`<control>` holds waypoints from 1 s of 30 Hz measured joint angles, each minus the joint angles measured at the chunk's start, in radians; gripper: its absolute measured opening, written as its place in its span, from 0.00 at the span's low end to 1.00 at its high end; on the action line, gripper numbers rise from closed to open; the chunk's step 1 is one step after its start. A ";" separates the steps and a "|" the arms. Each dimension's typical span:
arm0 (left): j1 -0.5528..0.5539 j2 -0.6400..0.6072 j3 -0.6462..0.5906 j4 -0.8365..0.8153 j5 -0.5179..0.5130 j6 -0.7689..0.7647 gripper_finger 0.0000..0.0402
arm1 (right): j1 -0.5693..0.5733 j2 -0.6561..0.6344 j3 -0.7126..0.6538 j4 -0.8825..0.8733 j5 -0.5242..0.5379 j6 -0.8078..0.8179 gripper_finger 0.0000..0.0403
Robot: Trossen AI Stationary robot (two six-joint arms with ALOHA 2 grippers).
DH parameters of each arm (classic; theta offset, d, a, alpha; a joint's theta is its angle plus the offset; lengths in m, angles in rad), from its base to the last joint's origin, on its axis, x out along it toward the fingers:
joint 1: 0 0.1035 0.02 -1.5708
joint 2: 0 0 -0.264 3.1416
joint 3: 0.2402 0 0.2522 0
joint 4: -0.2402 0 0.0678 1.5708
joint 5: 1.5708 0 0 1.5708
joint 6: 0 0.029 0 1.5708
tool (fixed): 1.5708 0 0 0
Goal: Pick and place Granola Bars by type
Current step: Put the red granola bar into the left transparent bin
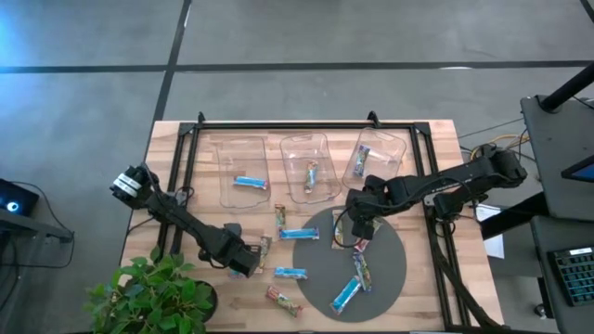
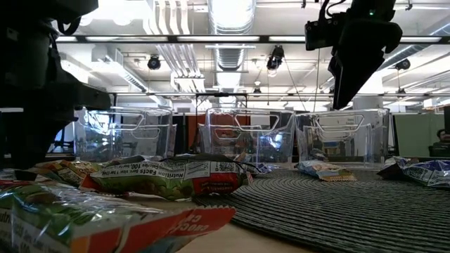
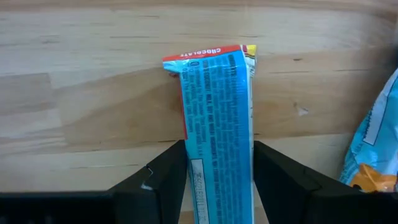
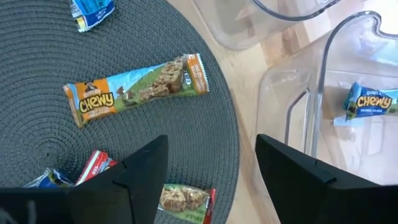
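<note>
Wrapped granola bars lie scattered. My left gripper (image 1: pixel 251 263) is low at the table's near left, shut on a blue bar (image 3: pixel 217 112) with a red end seam. My right gripper (image 1: pixel 355 230) hangs open above the round grey mat (image 1: pixel 390 269). In its wrist view it (image 4: pixel 211 155) stands clear of an orange-and-blue Chewy bar (image 4: pixel 134 87) lying flat on the mat. Blue bars (image 1: pixel 299 234) (image 1: pixel 290 273) and a tan-red bar (image 1: pixel 283 300) lie on the wood. Each of three clear bins (image 1: pixel 243 148) holds one bar. My left gripper pinches the blue bar between its two fingers (image 3: pixel 165 180), which bear on its two long edges (image 3: pixel 189 168) near one end. The fingers point almost straight down at the table. The bar's far, red-seamed end (image 3: pixel 205 55) lies close over the wood.
The bins stand in a row along the far side inside a black frame (image 1: pixel 278 123). A potted plant (image 1: pixel 153 292) sits at the near left corner beside my left arm. More bars lie on the mat (image 1: pixel 360 271) (image 1: pixel 346 295). Cables run along the right edge (image 1: pixel 445 269).
</note>
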 joint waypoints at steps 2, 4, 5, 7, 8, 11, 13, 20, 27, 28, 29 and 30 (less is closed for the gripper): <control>0.000 0.011 0.001 0.001 0.002 0.007 0.40 | 0.000 0.000 -0.003 0.001 0.000 0.000 0.58; 0.000 0.012 0.002 0.001 0.006 0.014 0.40 | 0.000 0.000 -0.006 0.002 0.000 0.000 0.58; 0.000 0.010 0.003 0.001 0.008 0.015 0.40 | 0.000 0.000 -0.008 0.002 0.000 -0.003 0.58; 0.000 0.000 0.005 -0.003 0.005 0.017 0.39 | 0.000 0.000 -0.010 0.001 0.000 -0.015 0.58; 0.002 -0.003 0.009 -0.009 0.003 0.018 0.38 | 0.000 0.000 -0.010 0.001 0.000 -0.022 0.57; 0.002 -0.019 0.020 -0.025 -0.011 0.024 0.34 | 0.001 0.000 -0.010 0.004 0.000 -0.044 0.57; 0.003 -0.041 0.025 -0.027 -0.021 0.027 0.30 | 0.001 -0.004 -0.008 0.016 0.000 -0.055 0.57; 0.001 -0.151 0.092 -0.035 -0.138 0.030 0.22 | -0.013 -0.020 -0.007 0.057 0.000 -0.076 0.57; 0.037 -0.331 0.223 -0.215 -0.616 0.053 0.21 | -0.044 -0.042 -0.007 0.074 0.000 -0.078 0.57; 0.060 -0.353 0.231 -0.259 -0.670 0.059 0.21 | -0.050 -0.048 -0.007 0.080 0.000 -0.078 0.57; 0.091 -0.375 0.234 -0.300 -0.706 0.073 0.21 | -0.056 -0.052 -0.006 0.083 0.001 -0.078 0.57; 0.133 -0.395 0.235 -0.326 -0.723 0.098 0.21 | -0.060 -0.055 -0.006 0.084 0.001 -0.078 0.57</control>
